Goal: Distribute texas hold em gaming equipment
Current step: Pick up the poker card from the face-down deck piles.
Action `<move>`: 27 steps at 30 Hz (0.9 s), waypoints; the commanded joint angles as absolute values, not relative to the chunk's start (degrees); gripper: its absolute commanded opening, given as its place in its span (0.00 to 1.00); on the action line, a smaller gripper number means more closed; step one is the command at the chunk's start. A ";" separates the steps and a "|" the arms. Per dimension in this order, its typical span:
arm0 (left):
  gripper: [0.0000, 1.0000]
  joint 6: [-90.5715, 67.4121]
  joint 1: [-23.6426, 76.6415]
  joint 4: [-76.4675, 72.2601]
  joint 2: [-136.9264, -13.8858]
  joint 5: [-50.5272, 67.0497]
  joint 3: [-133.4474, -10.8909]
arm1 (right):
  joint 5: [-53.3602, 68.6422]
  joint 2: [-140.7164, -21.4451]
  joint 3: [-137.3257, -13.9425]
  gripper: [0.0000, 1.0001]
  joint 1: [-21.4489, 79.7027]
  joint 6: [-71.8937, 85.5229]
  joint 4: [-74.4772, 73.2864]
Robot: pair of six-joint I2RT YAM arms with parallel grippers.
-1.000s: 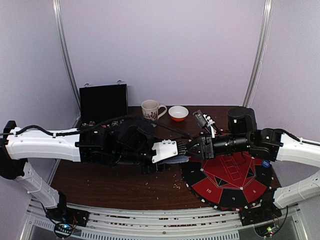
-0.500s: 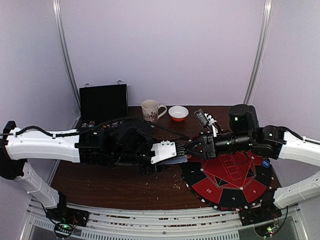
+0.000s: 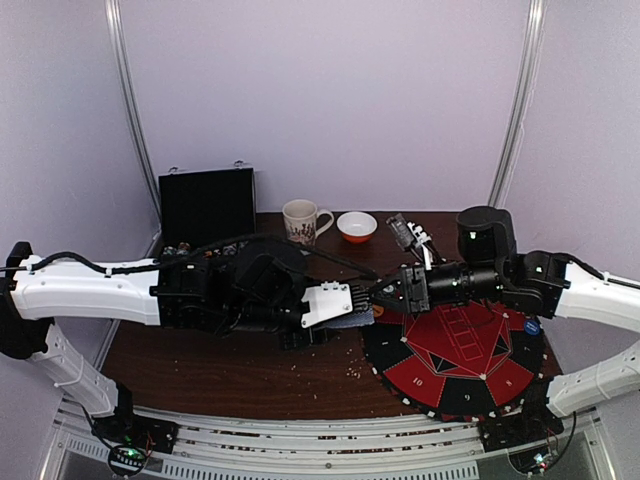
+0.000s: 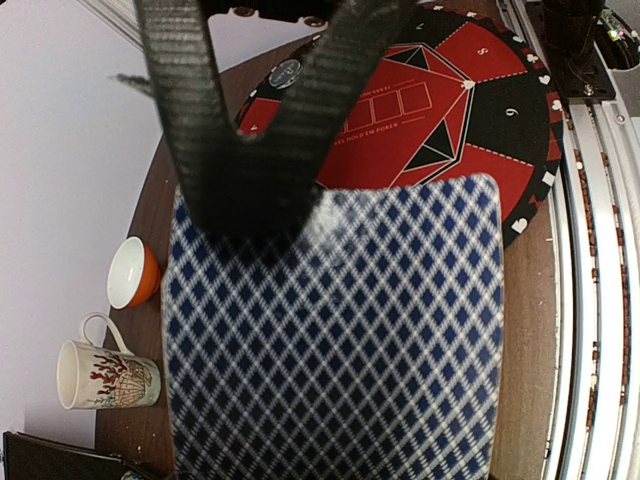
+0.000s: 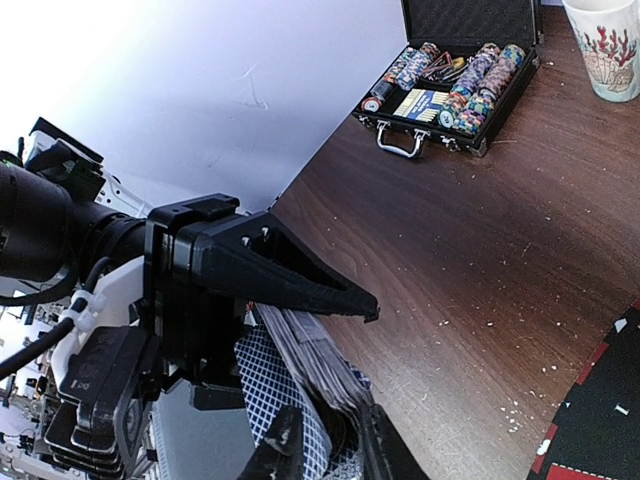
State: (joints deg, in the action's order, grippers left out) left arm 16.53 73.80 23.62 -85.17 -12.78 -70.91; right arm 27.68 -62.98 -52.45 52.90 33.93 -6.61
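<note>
Blue-and-white diamond-backed deck of playing cards sat clenched in the left jaws above the brown wooden surface as the right jaws, newly advanced, narrowed on its edge, grip unconfirmed, seemingly poised to deal.

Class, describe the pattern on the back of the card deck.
The card deck has a blue-and-white diamond check, clearest in the left wrist view.

Card deck, blue-white diamond backs, held aloft over table; multicoloured chips in rows inside open case.
</note>
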 commanded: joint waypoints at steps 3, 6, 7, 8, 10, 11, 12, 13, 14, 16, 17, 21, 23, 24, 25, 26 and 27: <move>0.51 15.75 73.39 20.55 -83.98 -12.70 -71.54 | 29.40 -63.42 -51.56 0.14 52.87 34.44 -3.98; 0.51 15.81 73.39 20.57 -84.11 -12.66 -71.47 | 29.49 -62.85 -51.35 0.03 52.88 34.42 -4.15; 0.51 15.77 73.39 20.52 -84.11 -12.59 -71.39 | 29.29 -62.49 -51.33 0.00 52.87 34.33 -4.40; 0.51 15.76 73.34 20.49 -84.11 -12.64 -71.33 | 28.80 -62.00 -51.19 0.00 52.83 34.25 -4.85; 0.51 15.64 73.32 20.52 -84.11 -12.59 -71.15 | 27.64 -61.00 -51.13 0.00 52.85 33.60 -5.86; 0.51 15.64 73.30 20.55 -84.11 -12.58 -71.07 | 27.19 -60.38 -51.08 0.00 52.80 33.43 -6.31; 0.51 15.57 73.30 20.56 -84.05 -12.60 -71.02 | 26.69 -59.83 -51.09 0.00 52.84 33.26 -6.79; 0.51 15.61 73.30 20.57 -84.03 -12.65 -70.94 | 26.23 -59.31 -51.14 0.00 52.81 32.97 -7.34; 0.51 15.64 73.25 20.56 -84.02 -12.63 -70.93 | 25.81 -58.75 -51.18 0.00 52.76 32.77 -7.90; 0.51 15.56 73.21 20.54 -83.94 -12.66 -70.84 | 24.70 -57.94 -51.42 0.00 52.72 32.28 -9.12; 0.51 15.52 73.16 20.56 -83.94 -12.66 -70.76 | 24.21 -57.58 -51.65 0.00 52.69 32.01 -9.89; 0.51 15.30 73.01 20.57 -83.94 -12.61 -70.66 | 23.52 -56.58 -52.19 0.00 52.09 31.41 -11.83; 0.51 15.21 73.04 20.57 -83.86 -12.61 -70.58 | 23.64 -56.25 -52.49 0.00 51.95 31.23 -12.09; 0.51 15.06 73.04 20.50 -83.80 -12.58 -70.51 | 23.60 -56.11 -52.65 0.00 51.85 31.10 -12.48; 0.51 14.98 73.02 20.56 -83.72 -12.67 -70.49 | 23.37 -56.05 -53.31 0.00 51.67 30.77 -13.22; 0.51 14.97 72.96 20.57 -83.63 -12.79 -70.41 | 22.88 -55.81 -54.03 0.00 51.41 30.22 -14.30; 0.51 14.83 72.95 20.52 -83.48 -12.85 -70.28 | 22.52 -55.32 -54.58 0.00 51.10 29.83 -15.03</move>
